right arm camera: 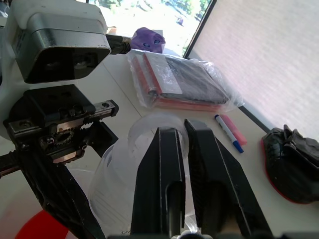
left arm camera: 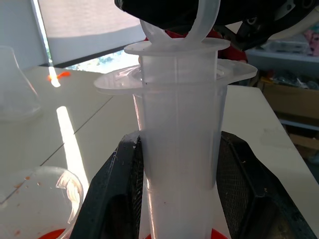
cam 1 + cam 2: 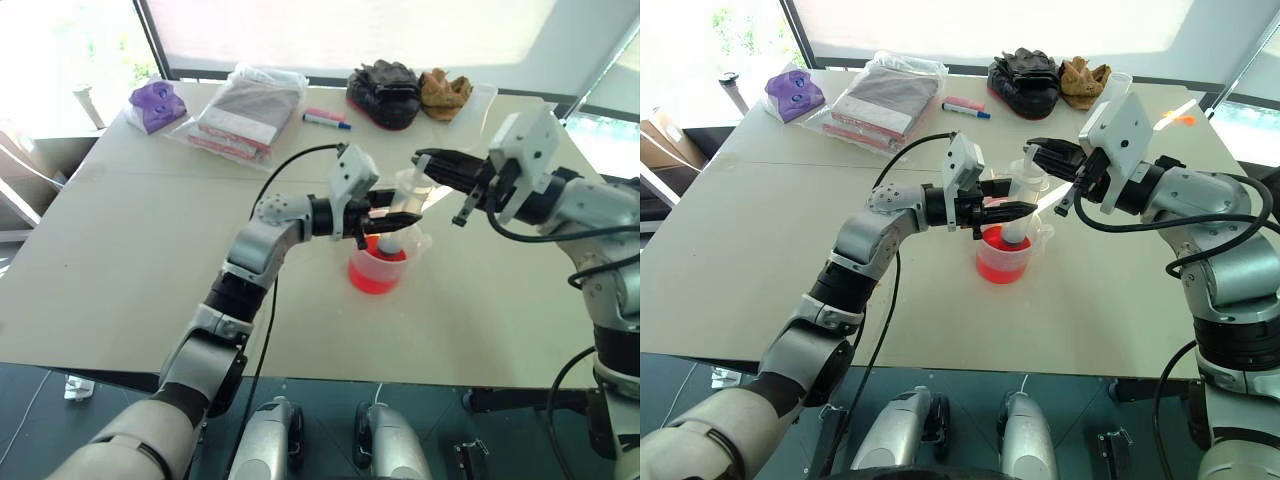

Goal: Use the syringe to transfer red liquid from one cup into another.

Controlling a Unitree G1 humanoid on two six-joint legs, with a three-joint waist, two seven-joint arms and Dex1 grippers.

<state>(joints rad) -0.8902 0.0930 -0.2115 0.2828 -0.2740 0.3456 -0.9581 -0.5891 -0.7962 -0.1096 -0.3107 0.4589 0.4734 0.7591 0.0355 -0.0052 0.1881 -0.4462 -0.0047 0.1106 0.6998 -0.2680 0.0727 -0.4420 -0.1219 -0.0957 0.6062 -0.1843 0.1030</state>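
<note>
The left gripper (image 3: 1012,210) clamps the syringe (image 3: 1019,208) upright in the red-filled beaker (image 3: 1002,262) as the right gripper (image 3: 1042,154) pinches its plunger (image 2: 199,22) (drawing looks set to begin, the transfer still ahead).

Syringe: the large clear plastic syringe (image 3: 397,222) is held upright, tip down in the beaker.
Beaker: red liquid (image 3: 372,274) is seen in the clear spouted plastic beaker (image 3: 383,262).
Left gripper (image 3: 398,222): clamped on the syringe barrel.
Right gripper (image 3: 425,160): fingers are closed at the plunger top.
Table: the beige table (image 3: 130,260) is stood upon by the beaker.
</note>
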